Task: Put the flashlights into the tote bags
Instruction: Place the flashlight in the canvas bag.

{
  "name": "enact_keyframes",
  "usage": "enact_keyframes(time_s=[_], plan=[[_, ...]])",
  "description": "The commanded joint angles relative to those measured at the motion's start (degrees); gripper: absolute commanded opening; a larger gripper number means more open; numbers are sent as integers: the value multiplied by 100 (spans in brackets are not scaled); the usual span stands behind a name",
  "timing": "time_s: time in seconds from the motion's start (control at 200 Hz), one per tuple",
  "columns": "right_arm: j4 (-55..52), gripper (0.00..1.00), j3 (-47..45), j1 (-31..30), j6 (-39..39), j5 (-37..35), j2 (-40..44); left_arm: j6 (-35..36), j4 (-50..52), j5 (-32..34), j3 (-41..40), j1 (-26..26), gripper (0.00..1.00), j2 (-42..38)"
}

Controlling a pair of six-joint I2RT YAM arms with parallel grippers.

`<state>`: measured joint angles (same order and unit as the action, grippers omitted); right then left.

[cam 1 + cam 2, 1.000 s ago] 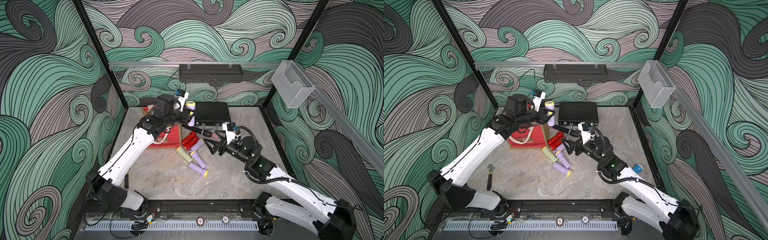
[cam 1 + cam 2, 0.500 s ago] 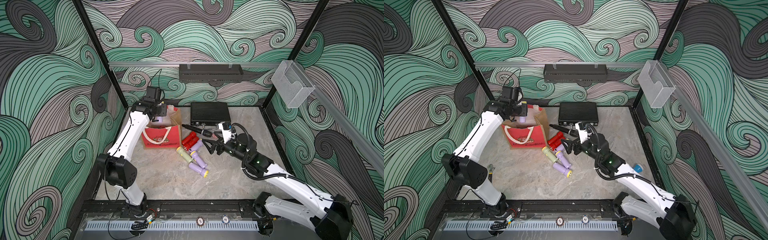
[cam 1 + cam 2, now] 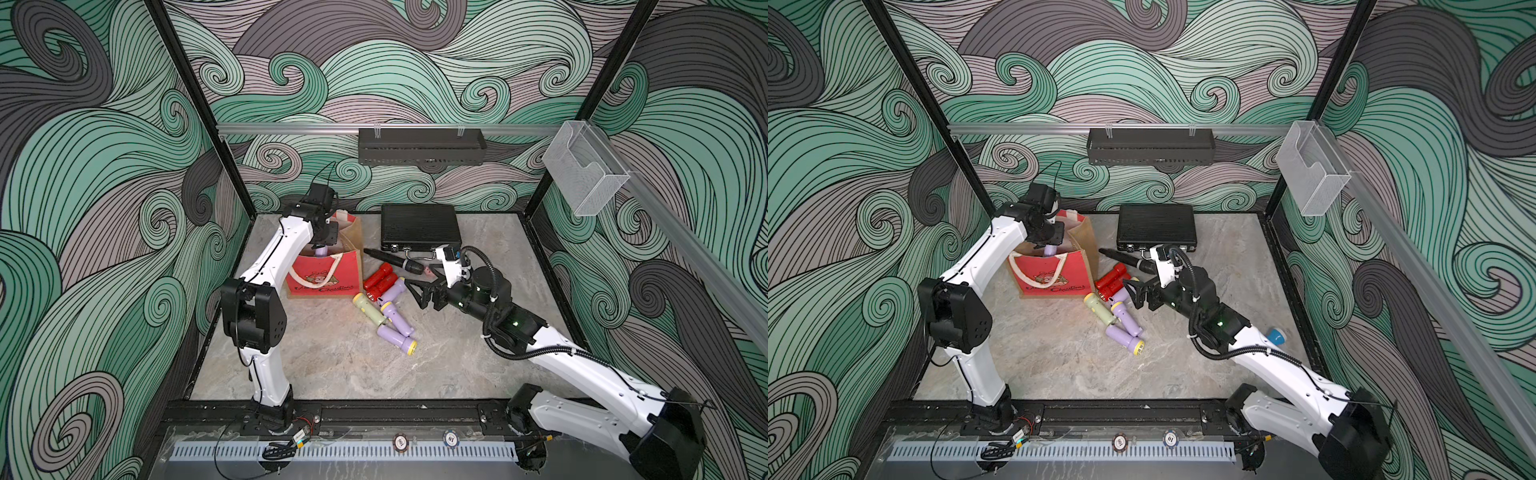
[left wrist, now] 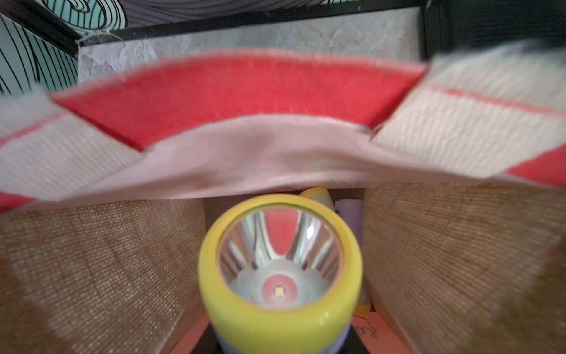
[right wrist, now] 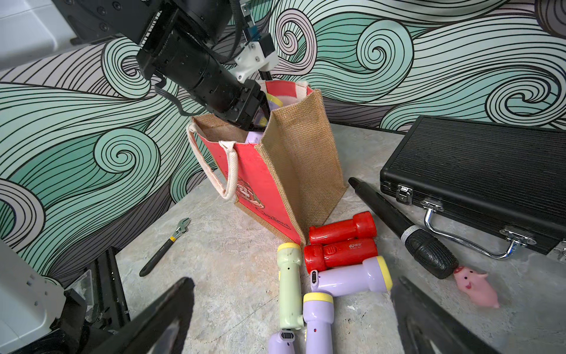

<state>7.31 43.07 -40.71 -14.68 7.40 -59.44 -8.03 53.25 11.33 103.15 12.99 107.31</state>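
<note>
I found the left claw [image 3: 322, 247] clamped on a lilac flashlight [image 4: 280, 269] inside the tote bag [image 3: 328, 279], ready to drop; the right claw [image 3: 416, 293] stood wide open, empty, beside loose flashlights [image 3: 398, 325] on the desk [image 3: 332, 365]

2 top views look down (near-identical); wrist views share tote bag [image 5: 300, 171].

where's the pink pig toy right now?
Right wrist view: the pink pig lies on the table by the head of the black microphone, in front of the black case, to the robot's right of the loose flashlights.
</note>
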Motion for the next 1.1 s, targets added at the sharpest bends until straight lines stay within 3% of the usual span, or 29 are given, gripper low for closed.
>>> enact_keyframes(time_s=[0.0, 0.626, 0.871, 1.096], plan=[[-19, 99, 145, -25, 112, -96, -1, -135, 299, -38, -64, -15, 0, 203], [-76, 99, 149, -20, 87, -146, 41, -287, 177, -113, -120, -25, 0, 1055], [-142, 100, 87, -16, 112, -223, 177, -342, 159, -123, -141, -23, 0, 1054], [-229, 100, 50, -16, 103, -256, 266, -379, 55, -107, -268, -20, 18, 813]])
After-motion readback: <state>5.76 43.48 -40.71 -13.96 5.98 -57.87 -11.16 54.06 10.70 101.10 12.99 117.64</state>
